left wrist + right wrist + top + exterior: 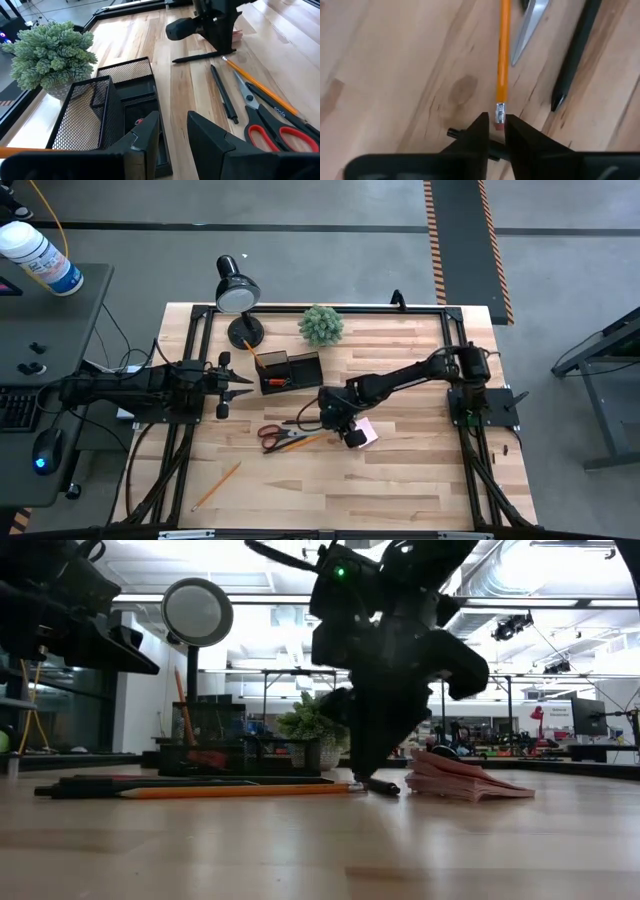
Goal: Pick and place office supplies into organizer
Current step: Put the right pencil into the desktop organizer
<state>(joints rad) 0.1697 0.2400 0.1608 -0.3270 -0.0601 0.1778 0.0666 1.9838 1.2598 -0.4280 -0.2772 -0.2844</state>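
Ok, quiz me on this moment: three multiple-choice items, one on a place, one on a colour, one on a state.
1. Where is the right tool?
A) down at a pencil's eraser end
B) raised high above everything
C) parked back at its own base

2. What colour is the notepad?
A) green
B) pink
C) blue

3. How is the left tool?
A) open and empty
B) shut on something
C) out of sight

Answers:
1 A: the right wrist view shows the right tool at the eraser end of the pencil, beside the scissors.
2 B: the notepad shows pink in the low view.
3 A: the left wrist view shows the left tool with a clear gap and nothing in it.
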